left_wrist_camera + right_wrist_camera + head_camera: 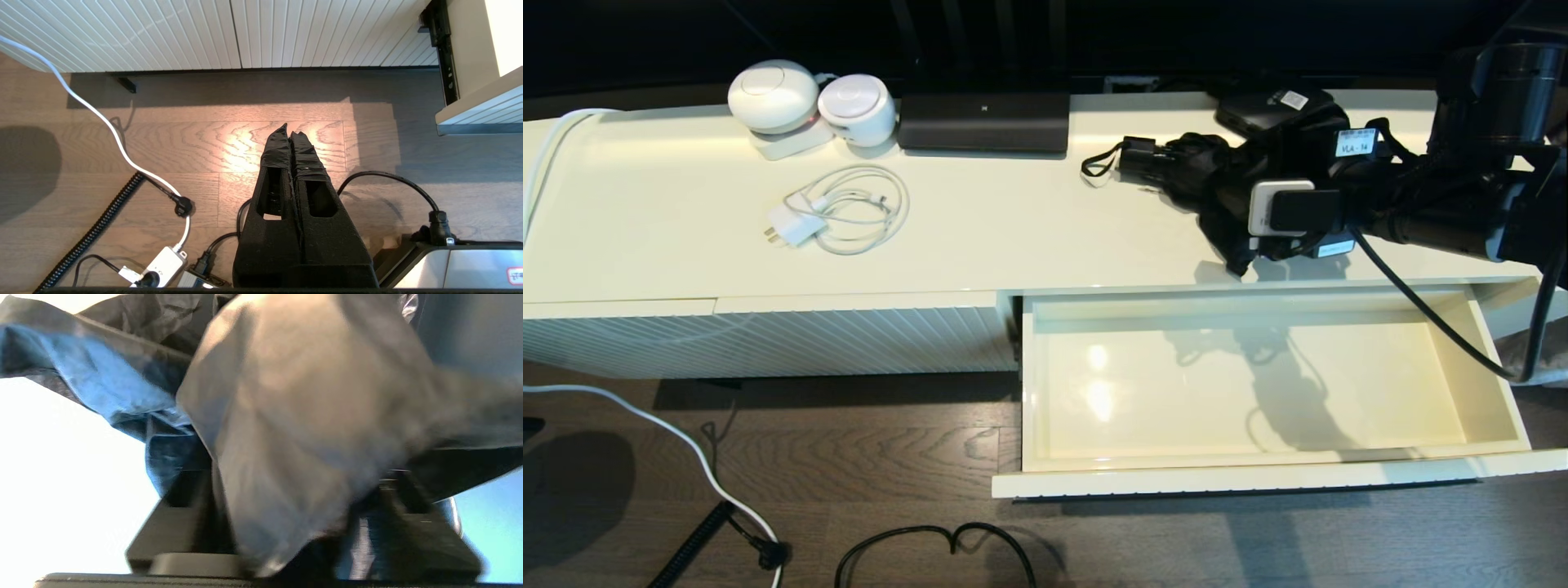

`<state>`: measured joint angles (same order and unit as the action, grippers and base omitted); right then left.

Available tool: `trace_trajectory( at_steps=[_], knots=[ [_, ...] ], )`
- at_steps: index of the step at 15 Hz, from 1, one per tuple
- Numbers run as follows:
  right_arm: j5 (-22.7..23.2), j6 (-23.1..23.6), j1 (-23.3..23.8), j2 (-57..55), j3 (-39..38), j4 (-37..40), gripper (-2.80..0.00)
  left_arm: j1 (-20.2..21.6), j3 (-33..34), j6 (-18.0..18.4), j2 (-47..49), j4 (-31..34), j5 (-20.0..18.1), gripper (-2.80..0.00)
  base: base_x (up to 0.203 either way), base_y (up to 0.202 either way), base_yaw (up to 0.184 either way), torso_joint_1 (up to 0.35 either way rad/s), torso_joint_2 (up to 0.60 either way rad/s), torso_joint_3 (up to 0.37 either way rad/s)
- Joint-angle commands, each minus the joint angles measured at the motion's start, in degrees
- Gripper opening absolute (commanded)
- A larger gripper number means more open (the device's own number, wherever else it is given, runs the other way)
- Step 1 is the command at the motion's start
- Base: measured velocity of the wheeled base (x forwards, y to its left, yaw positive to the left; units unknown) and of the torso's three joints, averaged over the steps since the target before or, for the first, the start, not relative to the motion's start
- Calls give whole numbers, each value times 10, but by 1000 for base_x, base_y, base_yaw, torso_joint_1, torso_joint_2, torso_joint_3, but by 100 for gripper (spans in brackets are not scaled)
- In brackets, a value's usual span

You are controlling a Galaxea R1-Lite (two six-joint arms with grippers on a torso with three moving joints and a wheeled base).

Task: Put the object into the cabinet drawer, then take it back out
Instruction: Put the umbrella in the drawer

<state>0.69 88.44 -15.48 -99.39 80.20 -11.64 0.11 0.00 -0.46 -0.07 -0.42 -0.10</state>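
Observation:
The black folding umbrella (pixel 1192 167) lies across the right part of the cabinet top, its short handle (pixel 1139 155) and strap loop (pixel 1097 167) pointing left. My right gripper (pixel 1229 200) comes in from the right and is closing on its rumpled fabric. In the right wrist view the fabric (pixel 302 416) fills the space between the black fingers (pixel 175 514). The cabinet drawer (pixel 1241 480) is pulled out below it, and its glossy cream inside holds nothing. My left gripper (pixel 289 132) is shut and empty, low over the wooden floor.
A white charger with coiled cable (pixel 841 212), two white round devices (pixel 772 96), a flat black unit (pixel 984 121) and a small black box with a white label (pixel 1270 106) sit on the cabinet top. A white cable (pixel 686 441) and a black one (pixel 931 535) lie on the floor.

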Motion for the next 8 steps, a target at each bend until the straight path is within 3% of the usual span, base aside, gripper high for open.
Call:
trace_trajectory(
  at_steps=[1, 8],
  knots=[
    [1, 4, -1, 1, -2, 3, -280, 0, 0, 0, -1, 0, 0, -280, 0, 0, 0, 0, 0, 0],
    [2, 3, -1, 9, -8, 2, -280, 0, 0, 0, -1, 0, 0, -280, 0, 0, 0, 0, 0, 0]
  ],
)
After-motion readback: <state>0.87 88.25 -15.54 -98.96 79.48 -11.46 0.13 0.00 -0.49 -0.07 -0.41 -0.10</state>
